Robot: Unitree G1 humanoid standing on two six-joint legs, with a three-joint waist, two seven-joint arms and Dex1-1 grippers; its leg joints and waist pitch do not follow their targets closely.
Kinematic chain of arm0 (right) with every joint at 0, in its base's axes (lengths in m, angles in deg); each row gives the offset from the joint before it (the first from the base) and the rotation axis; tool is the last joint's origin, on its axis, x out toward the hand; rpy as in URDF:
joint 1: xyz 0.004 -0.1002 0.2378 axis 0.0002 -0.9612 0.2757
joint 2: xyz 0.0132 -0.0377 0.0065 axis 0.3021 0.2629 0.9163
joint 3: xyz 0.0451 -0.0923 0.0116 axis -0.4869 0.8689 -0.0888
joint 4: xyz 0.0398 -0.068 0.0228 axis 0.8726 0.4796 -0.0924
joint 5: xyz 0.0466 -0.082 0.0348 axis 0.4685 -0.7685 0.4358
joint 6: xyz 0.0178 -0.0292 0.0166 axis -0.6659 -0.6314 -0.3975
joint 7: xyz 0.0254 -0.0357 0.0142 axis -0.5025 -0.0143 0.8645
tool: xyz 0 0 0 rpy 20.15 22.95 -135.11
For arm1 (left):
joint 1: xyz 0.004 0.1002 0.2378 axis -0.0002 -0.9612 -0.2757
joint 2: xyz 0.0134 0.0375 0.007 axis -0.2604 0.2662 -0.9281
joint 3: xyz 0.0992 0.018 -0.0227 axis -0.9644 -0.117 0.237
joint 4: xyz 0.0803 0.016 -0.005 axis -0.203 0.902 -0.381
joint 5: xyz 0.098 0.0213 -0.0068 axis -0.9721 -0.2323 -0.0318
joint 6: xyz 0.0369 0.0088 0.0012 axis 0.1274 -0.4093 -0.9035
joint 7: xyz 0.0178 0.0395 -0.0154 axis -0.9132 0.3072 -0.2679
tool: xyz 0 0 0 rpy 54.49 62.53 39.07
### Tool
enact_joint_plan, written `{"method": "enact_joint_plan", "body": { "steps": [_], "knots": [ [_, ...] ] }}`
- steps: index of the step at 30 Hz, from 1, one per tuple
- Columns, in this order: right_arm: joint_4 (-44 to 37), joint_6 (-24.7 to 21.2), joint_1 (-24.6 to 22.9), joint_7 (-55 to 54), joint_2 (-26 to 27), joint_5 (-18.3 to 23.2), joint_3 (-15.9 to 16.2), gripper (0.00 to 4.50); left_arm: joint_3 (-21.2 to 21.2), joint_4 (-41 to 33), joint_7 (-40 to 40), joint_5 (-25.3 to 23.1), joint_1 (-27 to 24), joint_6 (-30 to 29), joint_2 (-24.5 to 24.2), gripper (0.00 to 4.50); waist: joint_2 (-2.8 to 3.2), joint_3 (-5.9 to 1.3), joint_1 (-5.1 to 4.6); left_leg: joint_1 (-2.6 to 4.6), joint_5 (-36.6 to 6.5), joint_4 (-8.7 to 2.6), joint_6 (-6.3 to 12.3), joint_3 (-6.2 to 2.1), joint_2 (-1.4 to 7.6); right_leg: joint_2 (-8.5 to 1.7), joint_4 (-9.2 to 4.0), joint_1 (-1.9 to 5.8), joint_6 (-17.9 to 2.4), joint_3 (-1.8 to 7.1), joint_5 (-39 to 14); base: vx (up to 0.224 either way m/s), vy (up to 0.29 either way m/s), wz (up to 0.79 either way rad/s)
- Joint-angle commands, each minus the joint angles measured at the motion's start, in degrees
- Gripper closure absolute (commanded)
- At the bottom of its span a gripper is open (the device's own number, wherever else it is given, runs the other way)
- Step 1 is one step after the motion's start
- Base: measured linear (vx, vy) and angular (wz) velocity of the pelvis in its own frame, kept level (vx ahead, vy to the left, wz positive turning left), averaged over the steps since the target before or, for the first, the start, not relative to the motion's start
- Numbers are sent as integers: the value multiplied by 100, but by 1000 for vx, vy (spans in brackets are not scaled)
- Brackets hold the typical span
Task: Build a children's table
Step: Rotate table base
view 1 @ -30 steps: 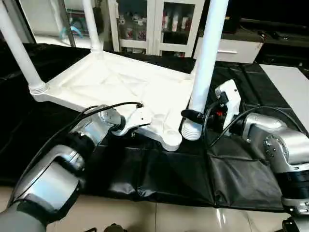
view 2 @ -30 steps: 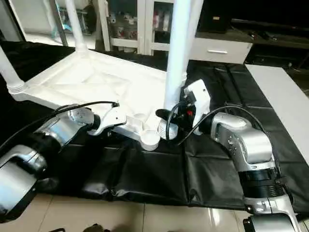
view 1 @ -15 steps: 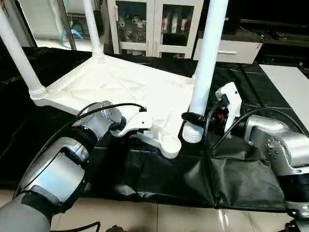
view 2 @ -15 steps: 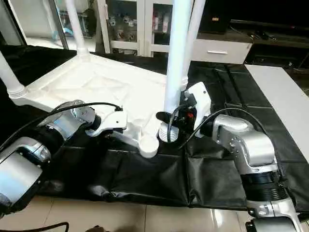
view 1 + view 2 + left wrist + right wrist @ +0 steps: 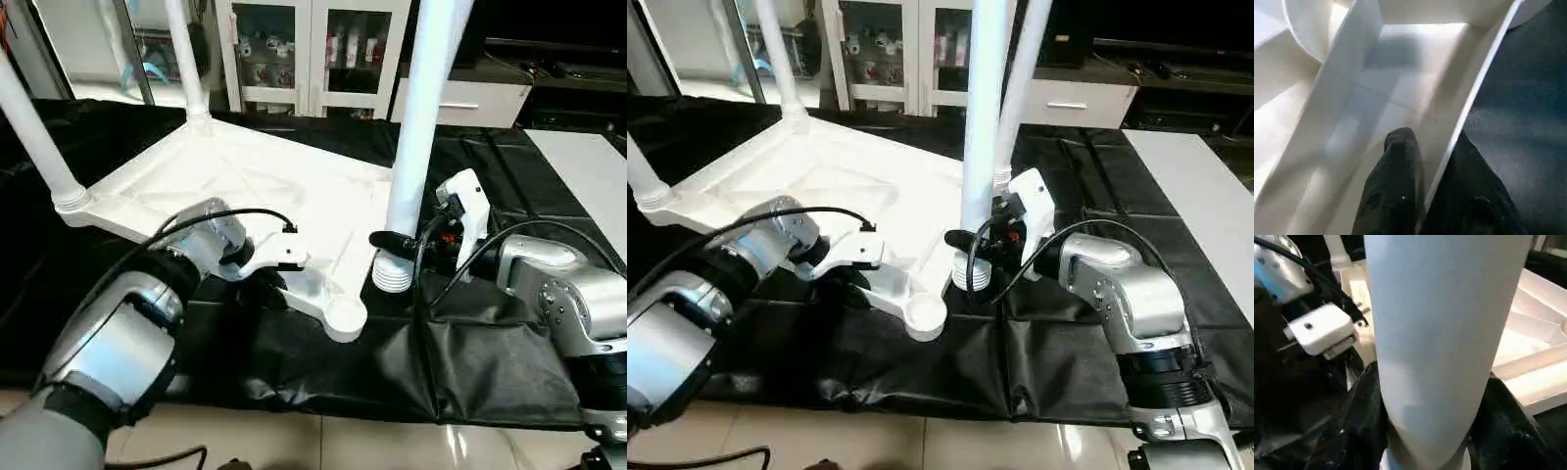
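The tabletop lies upside down on the black cloth, with three legs already standing in its corner sockets. The left gripper is closed on the near rim of the tabletop: one finger sits inside the rim wall and the other outside it. The empty corner socket lies just beyond this gripper, toward the right arm.

The right gripper holds the fourth leg upright, its fingers clasped around the shaft just above the ribbed end. That end stands beside the empty socket, not in it.

Risks from this state:
- The leg is long and gripped near its base; a tilt could make it pivot or slip in the fingers.
- The rim grip is thin; a side push from the leg could shift the tabletop.
- The cloth bunches under the socket corner, which could snag the ribbed end.
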Motion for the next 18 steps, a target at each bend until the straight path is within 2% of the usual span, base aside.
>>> {"method": "enact_joint_plan", "body": {
  "steps": [1, 2, 3, 4, 5, 6, 9, 10, 11, 12, 13, 14, 15, 16, 17, 18],
  "knots": [
    [-85, 105, 32, -115, 5, -6, -85, 262, 428, 194, -886, 315, -243, -567, -22, 391, -44, -346, 26, 35, -1349, -405, 7, -43, 84, -453, -506, 311, -1088, 225, -1996, 0, 0, 0],
    [-64, 123, 30, -177, 38, -28, -94, 262, 564, 7, -1031, 359, -398, -778, -117, 392, -62, -349, 7, 20, -1333, -410, -13, -51, 92, -458, -488, 326, -1068, 225, -2010, 0, 0, 0],
    [-55, 127, 26, -194, 49, -39, -95, 262, 611, -120, -1066, 355, -489, -855, -175, 392, -67, -337, -37, -47, -1277, -433, -13, -74, 76, -454, -499, 362, -955, 199, -2132, 0, 0, 0],
    [-47, 130, 23, -208, 60, -47, -97, 262, 654, -239, -1102, 351, -572, -921, -224, 392, -88, -349, -67, -64, -1221, -435, -10, -82, 61, -456, -508, 375, -808, 179, -2275, 0, 0, 0],
    [-37, 132, 19, -225, 73, -55, -99, 262, 712, -385, -1150, 347, -674, -1005, -282, 392, -80, -354, -89, -91, -1169, -435, -7, -87, 52, -453, -509, 386, -756, 176, -2279, -7, 2, -18],
    [-17, 134, 18, -256, 97, -67, -104, 262, 772, -641, -1214, 314, -836, -1112, -367, 397, -126, -366, -130, -109, -1090, -438, -4, -90, 59, -454, -503, 387, -704, 165, -2208, -7, 2, -18],
    [85, 159, 43, -368, 199, -123, -106, 262, 944, -1540, -1386, 214, -1388, -1428, -586, 407, -104, -346, -221, -60, -1184, -416, 43, -70, 47, -439, -552, 297, -680, 166, -2476, 0, 0, 0],
    [107, 165, 51, -398, 225, -133, -107, 262, 971, -1752, -1415, 209, -1509, -1485, -616, 407, -160, -339, -240, -61, -1186, -408, 78, -57, 37, -429, -580, 280, -637, 162, -2593, 0, 0, 0],
    [151, 182, 68, -469, 273, -160, -110, 262, 969, -2095, -1379, 209, -1708, -1462, -668, 411, -111, -337, -248, -51, -1163, -408, 96, -55, 35, -421, -586, 253, -629, 166, -2659, 0, 0, 0],
    [220, 221, 94, -576, 335, -206, -110, 262, 956, -2517, -1229, 286, -1957, -1291, -712, 415, -132, -348, -260, -52, -1132, -422, 88, -71, 73, -439, -550, 248, -647, 178, -2569, 0, 0, 0],
    [240, 232, 101, -605, 352, -217, -110, 262, 955, -2628, -1188, 316, -2023, -1223, -719, 420, -107, -340, -272, -25, -1179, -421, 86, -55, 78, -417, -566, 205, -679, 182, -2543, 0, 0, 0],
    [312, 278, 124, -695, 407, -245, -119, 262, 946, -2954, -1006, 473, -2232, -729, -727, 424, -168, -343, -281, -22, -1167, -419, 107, -43, 78, -408, -571, 200, -689, 184, -2511, 0, 0, 0],
    [353, 304, 138, -749, 443, -257, -136, 262, 945, -3114, -901, 574, -2334, -546, -728, 427, -175, -351, -267, -32, -1143, -428, 116, -46, 88, -427, -547, 201, -725, 191, -2414, 0, 0, 0],
    [406, 333, 157, -827, 495, -271, -162, 262, 917, -3235, -815, 629, -2422, -306, -751, 438, -134, -356, -246, -13, -1118, -432, 109, -34, 87, -405, -533, 182, -748, 200, -2281, 0, 0, 0],
    [458, 381, 175, -916, 547, -297, -182, 262, 867, -3340, -856, 573, -2484, -183, -797, 438, -119, -360, -225, 1, -1109, -434, 101, -38, 108, -418, -526, 174, -782, 209, -2166, 0, 0, 0],
    [506, 424, 188, -1004, 599, -320, -203, 262, 826, -3366, -941, 494, -2512, -39, -831, 447, -129, -358, -214, 2, -1081, -446, 79, -28, 121, -400, -489, 166, -856, 223, -1853, 0, 0, 0]
  ]
}}
